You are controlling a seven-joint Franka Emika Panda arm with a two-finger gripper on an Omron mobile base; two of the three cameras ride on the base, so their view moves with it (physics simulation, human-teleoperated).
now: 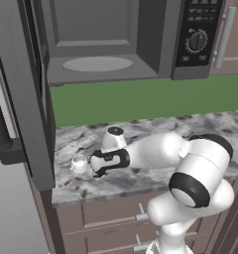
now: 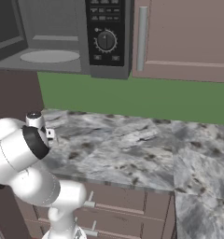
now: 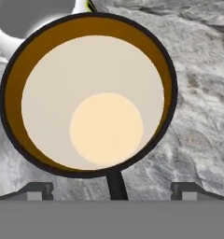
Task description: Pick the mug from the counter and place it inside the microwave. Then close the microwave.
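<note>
Marbled counter (image 3: pixel 202 93), round black-rimmed mug (image 3: pixel 88 95)

The arm (image 1: pixel 190 173) is folding low and reaching left, its tool (image 1: pixel 93 166) pointing down, fingers (image 3: pixel 37 191) spread wide.

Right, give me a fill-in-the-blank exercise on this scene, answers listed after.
1. The microwave door stands ____.
2. The gripper hangs directly above the ____ with its jaws open.
3. The white cup stands on the ____.
4. The turntable inside the microwave is ____.

Missing words: open; mug; counter; empty
</note>
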